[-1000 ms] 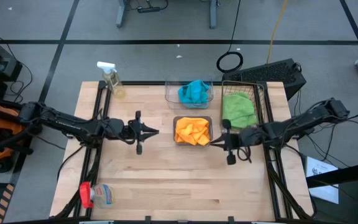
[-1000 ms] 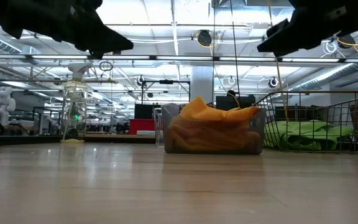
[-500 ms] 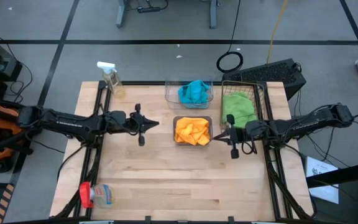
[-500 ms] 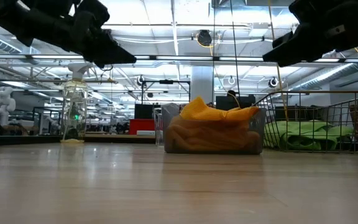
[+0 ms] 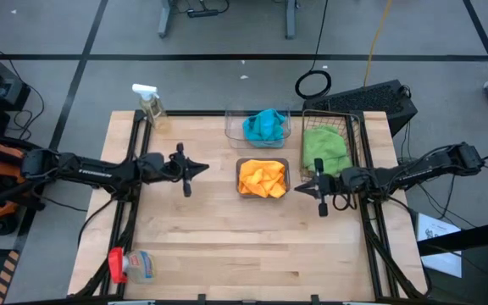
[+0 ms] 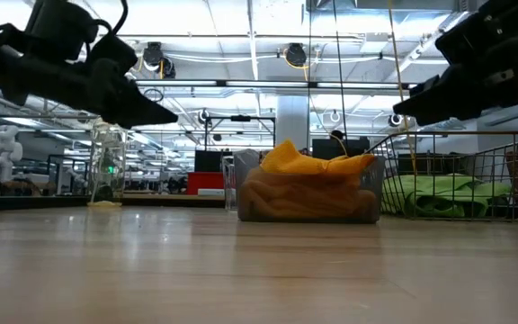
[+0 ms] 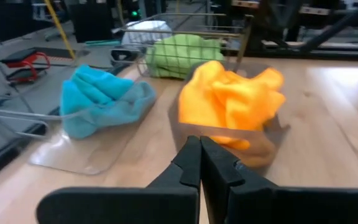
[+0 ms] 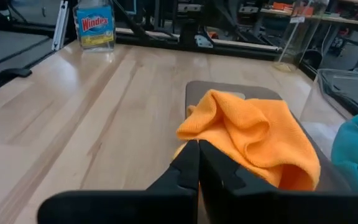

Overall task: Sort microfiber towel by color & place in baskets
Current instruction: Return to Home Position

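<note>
Three baskets [image 5: 230, 129] | crumpled turquoise towels [image 5: 265, 124], orange towels [image 5: 262, 178], green towels [image 5: 324, 150] | I see left gripper [image 5: 206, 167], right gripper [image 5: 299, 187] pinched closed, empty.

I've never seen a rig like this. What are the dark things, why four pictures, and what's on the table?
It is a robot: two dark jointed arms at a wooden table. One picture looks straight down, one looks level across the tabletop, and two come from cameras on the arms' wrists. Each arm ends in a two-finger end effector; the left end effector and the right end effector both hang above the table, shut and empty. The turquoise blue cloths lie in a clear plastic tub, orange cloths in a smoky grey tub, lime green cloths in a dark wire-mesh basket. A clear spray bottle with a white trigger stands at the far left corner.
</note>
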Available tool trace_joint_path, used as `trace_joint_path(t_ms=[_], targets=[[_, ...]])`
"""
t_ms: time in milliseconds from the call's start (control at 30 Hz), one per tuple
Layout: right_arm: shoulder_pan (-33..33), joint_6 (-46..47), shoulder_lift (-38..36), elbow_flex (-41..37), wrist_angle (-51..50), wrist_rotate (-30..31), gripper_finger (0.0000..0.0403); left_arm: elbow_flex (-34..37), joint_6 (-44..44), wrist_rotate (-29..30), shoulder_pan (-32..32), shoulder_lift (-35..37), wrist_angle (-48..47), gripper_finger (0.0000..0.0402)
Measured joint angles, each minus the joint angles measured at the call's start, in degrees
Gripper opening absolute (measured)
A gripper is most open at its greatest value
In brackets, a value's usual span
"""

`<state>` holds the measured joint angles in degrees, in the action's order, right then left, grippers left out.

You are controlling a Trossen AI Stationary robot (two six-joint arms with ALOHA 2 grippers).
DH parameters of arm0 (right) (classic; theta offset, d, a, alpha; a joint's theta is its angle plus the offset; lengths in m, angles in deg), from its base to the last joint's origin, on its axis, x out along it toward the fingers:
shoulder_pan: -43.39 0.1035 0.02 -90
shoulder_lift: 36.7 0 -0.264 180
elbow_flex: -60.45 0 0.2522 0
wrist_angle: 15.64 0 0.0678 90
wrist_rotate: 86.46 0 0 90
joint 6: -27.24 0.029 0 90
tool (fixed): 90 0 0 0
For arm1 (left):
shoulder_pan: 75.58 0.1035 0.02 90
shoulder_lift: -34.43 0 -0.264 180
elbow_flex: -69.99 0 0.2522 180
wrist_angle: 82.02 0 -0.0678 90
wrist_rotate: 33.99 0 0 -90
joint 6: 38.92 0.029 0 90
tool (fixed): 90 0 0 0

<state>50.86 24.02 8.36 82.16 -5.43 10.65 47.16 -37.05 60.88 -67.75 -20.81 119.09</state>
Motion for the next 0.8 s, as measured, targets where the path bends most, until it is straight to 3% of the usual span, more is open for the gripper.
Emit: trace_joint_path(t_ms=[500, 800], targets=[[0.0, 3.5, -0.9, -3.4, 2.8, -2.9, 0.0000, 2.9, -4.4, -1.0, -0.1, 0.6, 1.7, 0.0004], [0.0, 4.3, -3.6, -5.6, 4.9, -2.8, 0.0000, 2.9, -4.5, 7.0, -5.3, 0.7, 1.6, 0.0004]])
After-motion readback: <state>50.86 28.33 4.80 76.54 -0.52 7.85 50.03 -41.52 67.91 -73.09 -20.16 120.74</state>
